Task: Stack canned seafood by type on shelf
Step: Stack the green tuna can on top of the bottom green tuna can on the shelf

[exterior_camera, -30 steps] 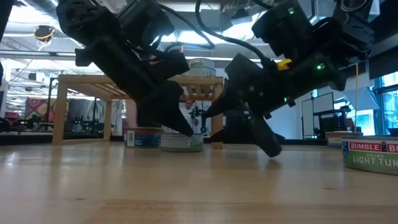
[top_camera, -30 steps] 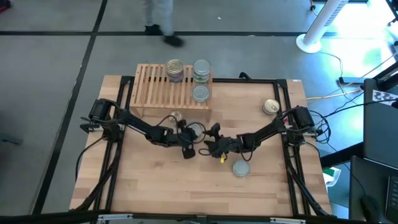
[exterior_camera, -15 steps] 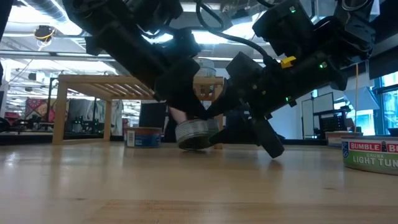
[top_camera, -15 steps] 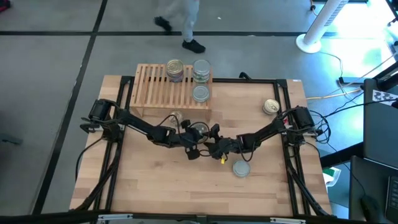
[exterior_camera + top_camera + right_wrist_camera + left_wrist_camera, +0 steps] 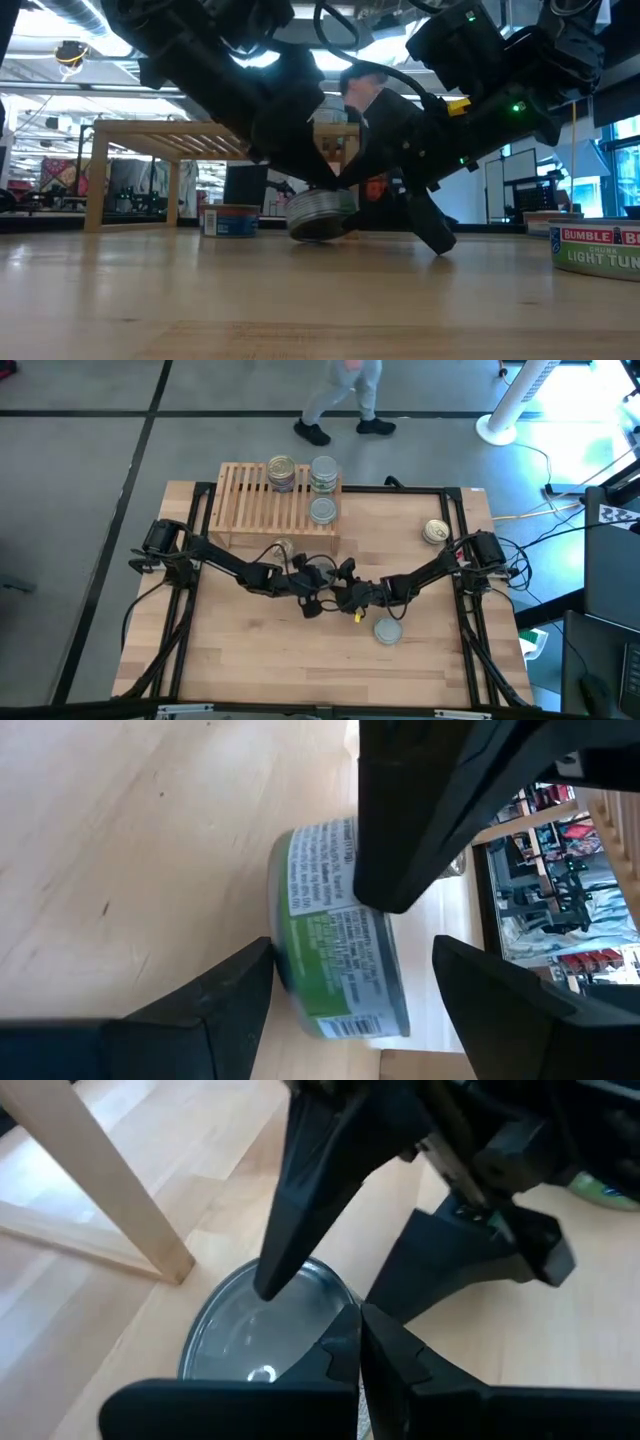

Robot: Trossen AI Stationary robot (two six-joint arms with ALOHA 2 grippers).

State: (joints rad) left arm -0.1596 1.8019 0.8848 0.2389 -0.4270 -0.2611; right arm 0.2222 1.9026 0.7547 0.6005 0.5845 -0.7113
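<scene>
left gripper (image 5: 300,165): jaws pressed together, tip on lid of tilted green-label can (image 5: 320,213) | right gripper (image 5: 350,990): jaws spread either side of that can | risk: can skids or flips before jaws clamp | shelf (image 5: 275,510) beyond both

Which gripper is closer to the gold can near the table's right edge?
The right gripper. It sits mid-table, around a green-label can; the gold can lies beside that arm's base. The left gripper is slightly farther.
</scene>
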